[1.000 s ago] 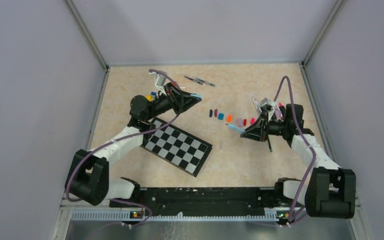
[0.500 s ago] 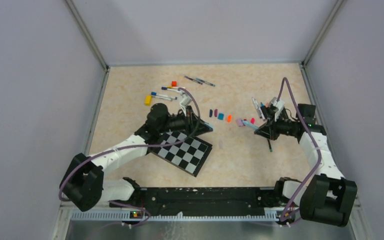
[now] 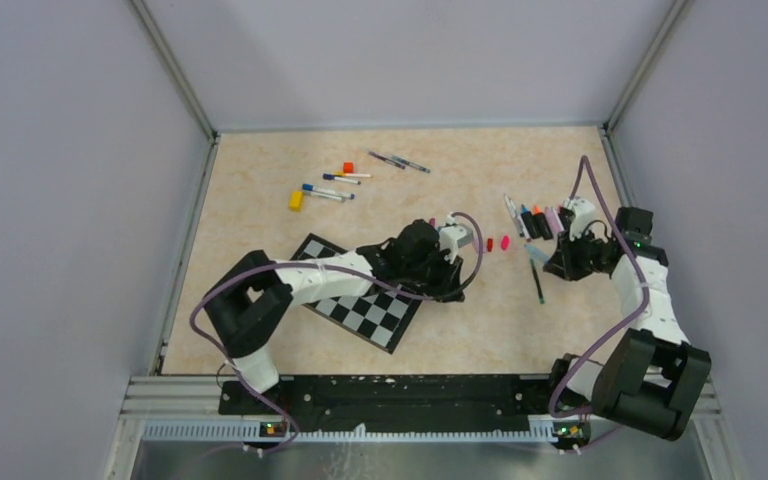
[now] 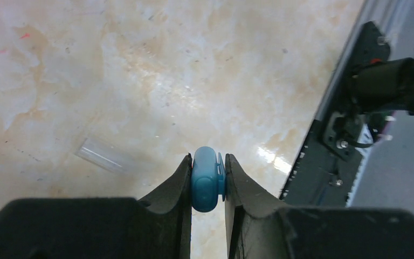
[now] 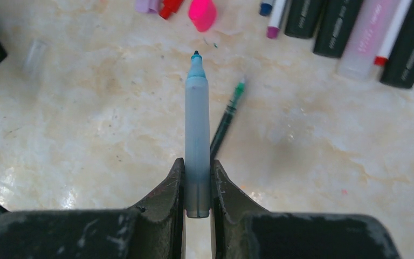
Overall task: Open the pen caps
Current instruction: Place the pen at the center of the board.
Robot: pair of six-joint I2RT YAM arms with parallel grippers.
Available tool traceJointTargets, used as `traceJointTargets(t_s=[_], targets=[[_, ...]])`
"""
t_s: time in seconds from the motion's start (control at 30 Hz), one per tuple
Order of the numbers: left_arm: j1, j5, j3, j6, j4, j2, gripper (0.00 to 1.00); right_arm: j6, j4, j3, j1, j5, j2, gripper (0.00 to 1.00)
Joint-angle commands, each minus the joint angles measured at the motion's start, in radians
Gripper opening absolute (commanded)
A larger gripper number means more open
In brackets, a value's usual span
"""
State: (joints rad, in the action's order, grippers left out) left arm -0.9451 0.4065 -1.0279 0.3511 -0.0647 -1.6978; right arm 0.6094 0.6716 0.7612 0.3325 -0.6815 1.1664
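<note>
Left fingers (image 4: 182,181) pinched narrow on a teal cap (image 4: 207,189), held above the counter (image 4: 140,81), just past the right corner of the checkerboard (image 3: 360,300). Right fingers (image 5: 177,181) clamped narrow on the tail of a frosted teal pen (image 5: 196,118), nib bare and pointing away. Beyond the nib a pink cap (image 5: 202,12) and a red cap (image 5: 170,6) lie loose on the counter. A thin green pen (image 5: 226,121) lies flat just beside the held one. A row of dark markers (image 5: 337,27) sits at far right.
</note>
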Motion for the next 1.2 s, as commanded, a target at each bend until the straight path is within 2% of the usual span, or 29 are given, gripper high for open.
traceJointTargets(t_s=[0.0, 0.2, 0.5, 0.63, 0.83, 1.17], targets=[[-0.02, -0.124, -0.106, -0.055, 0.148, -0.089, 0.08, -0.076, -0.065, -0.025, 0.042, 0.111, -0.013, 0.0], [-0.027, -0.158, -0.169, -0.086, 0.201, -0.157, 0.1, -0.144, -0.174, -0.087, 0.069, 0.218, -0.008, 0.0], [-0.027, -0.141, -0.219, -0.102, 0.216, -0.226, 0.13, -0.177, -0.191, -0.078, 0.074, 0.179, 0.112, 0.0], [-0.027, -0.148, -0.228, -0.109, 0.227, -0.237, 0.15, -0.167, -0.179, -0.073, 0.074, 0.171, 0.147, 0.08], [-0.027, -0.165, -0.247, -0.118, 0.253, -0.252, 0.26, -0.143, -0.159, -0.063, 0.074, 0.166, 0.172, 0.24], [-0.027, -0.195, -0.294, -0.136, 0.296, -0.266, 0.37, -0.121, -0.14, -0.058, 0.074, 0.151, 0.187, 0.34]])
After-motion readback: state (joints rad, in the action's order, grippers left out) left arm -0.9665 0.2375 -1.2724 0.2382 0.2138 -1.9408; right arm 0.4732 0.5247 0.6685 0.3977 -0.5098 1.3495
